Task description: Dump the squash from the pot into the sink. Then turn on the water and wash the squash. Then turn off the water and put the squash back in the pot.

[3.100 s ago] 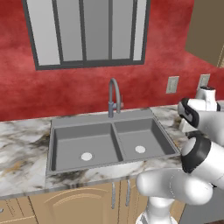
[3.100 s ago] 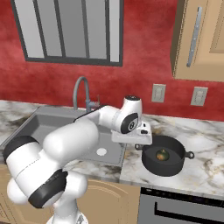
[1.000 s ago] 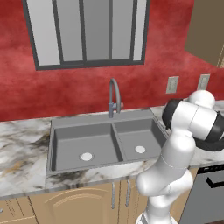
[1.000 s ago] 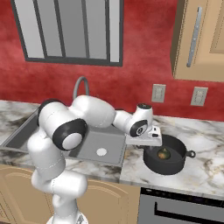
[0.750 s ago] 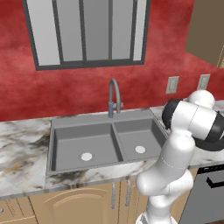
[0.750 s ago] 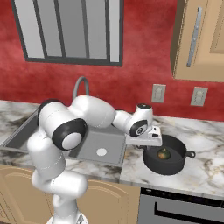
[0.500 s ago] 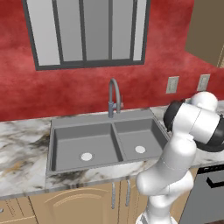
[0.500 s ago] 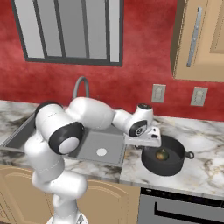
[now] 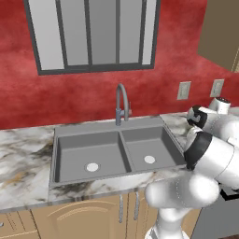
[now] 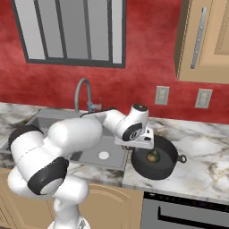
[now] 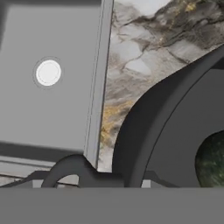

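tool point(image 10: 139, 144) at pot point(image 10: 157, 166) rim; squash point(image 10: 153, 157) inside; sink point(image 9: 119, 151) beside

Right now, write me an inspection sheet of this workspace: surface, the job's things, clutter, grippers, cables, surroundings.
Surface: marble counter with the sink set into it.
Job's things: the squash lies inside the pot, which stands on the counter just right of the sink. Both basins hold nothing but their white drains. The faucet stands behind the divider.
Clutter: nothing seen.
Grippers: the gripper is low at the pot's left rim, by its loop handle. The jaws are closed on it.
Cables: nothing seen.
Surroundings: red wall, window, wall outlets, upper cabinet.
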